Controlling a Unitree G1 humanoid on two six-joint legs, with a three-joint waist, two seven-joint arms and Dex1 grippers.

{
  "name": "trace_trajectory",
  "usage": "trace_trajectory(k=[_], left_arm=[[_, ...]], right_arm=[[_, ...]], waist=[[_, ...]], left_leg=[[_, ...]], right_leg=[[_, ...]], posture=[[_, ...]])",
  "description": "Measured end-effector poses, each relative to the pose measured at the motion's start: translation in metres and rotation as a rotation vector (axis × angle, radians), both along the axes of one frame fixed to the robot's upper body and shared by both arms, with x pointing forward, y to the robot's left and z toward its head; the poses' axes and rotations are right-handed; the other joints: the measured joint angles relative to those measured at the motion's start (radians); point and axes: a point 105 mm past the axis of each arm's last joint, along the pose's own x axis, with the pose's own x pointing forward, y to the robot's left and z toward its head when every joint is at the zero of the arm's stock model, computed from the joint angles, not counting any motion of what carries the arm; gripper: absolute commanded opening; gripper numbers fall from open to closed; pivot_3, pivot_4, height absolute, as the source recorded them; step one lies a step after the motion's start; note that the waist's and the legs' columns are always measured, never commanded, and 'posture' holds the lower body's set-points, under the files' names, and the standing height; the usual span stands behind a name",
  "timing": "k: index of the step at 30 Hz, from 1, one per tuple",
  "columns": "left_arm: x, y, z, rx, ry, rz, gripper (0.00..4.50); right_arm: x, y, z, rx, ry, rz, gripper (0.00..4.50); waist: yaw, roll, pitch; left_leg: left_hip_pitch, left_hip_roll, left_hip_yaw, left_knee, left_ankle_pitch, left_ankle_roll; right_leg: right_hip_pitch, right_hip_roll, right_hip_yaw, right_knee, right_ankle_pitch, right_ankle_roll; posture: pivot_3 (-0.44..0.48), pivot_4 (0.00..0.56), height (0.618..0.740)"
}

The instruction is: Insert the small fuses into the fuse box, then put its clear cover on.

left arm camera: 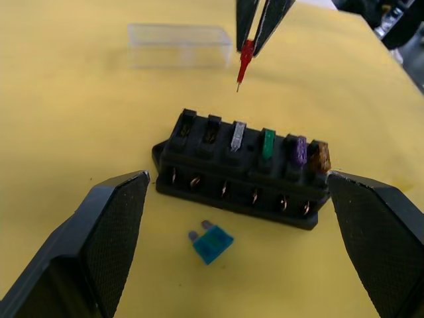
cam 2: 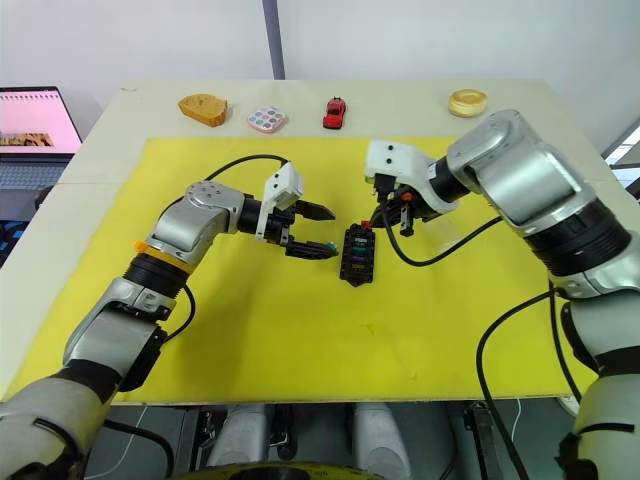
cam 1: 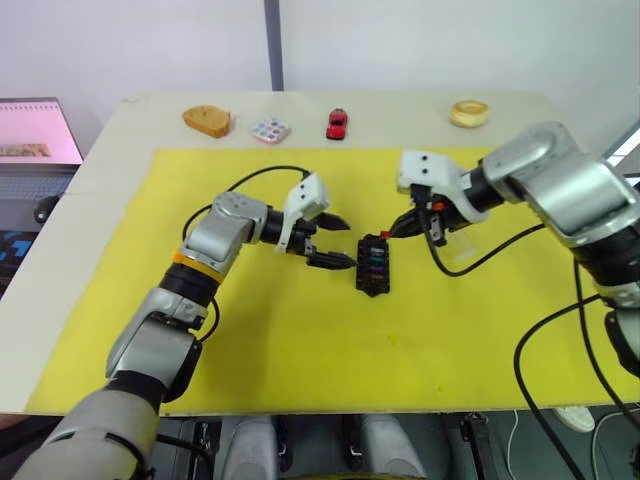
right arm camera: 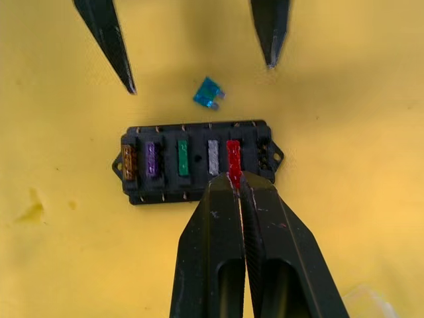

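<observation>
Right gripper (left arm camera: 255,30) pinches the red fuse (left arm camera: 244,58) by its plastic head, above the fuse box (left arm camera: 242,169); it looks light and small, with thin blades. Left gripper (cam 2: 318,231) is spread.

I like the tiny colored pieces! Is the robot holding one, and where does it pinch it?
Yes. The right gripper pinches the red fuse by its plastic top, prongs down. The left gripper holds nothing.

In the head views, the fuses seated in the fuse box (cam 1: 373,266) show as small but distinct strips of colour. The clear cover (left arm camera: 179,44) blurs into the yellow mat (left arm camera: 79,119) in the left wrist view. The left gripper's fingers (left arm camera: 99,252) run off that picture's lower edge. The right gripper (right arm camera: 236,182) hides part of the red fuse (right arm camera: 232,158).
</observation>
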Motion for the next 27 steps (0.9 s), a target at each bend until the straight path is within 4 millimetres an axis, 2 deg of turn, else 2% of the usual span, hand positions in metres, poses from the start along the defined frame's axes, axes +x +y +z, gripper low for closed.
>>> trace_trajectory(k=[9,27], left_arm=[[0.001,-0.002,-0.009,0.029,-0.016,-0.035,4.46],[0.000,-0.004,-0.010,0.038,-0.025,-0.047,4.46]], right_arm=[[0.005,0.008,-0.009,-0.024,0.015,0.022,0.00],[0.009,0.002,-0.016,-0.057,0.006,-0.004,0.00]], waist=[[0.002,0.000,0.000],[0.001,0.000,0.000]], left_leg=[[-0.003,0.000,0.000,0.002,0.000,0.000],[-0.003,0.000,0.000,0.002,0.001,-0.001]], right_leg=[[-0.001,-0.001,0.000,0.000,0.001,0.001],[-0.001,-0.001,0.000,0.001,0.001,0.002]], posture=[[0.000,0.150,0.740],[0.000,0.150,0.740]])
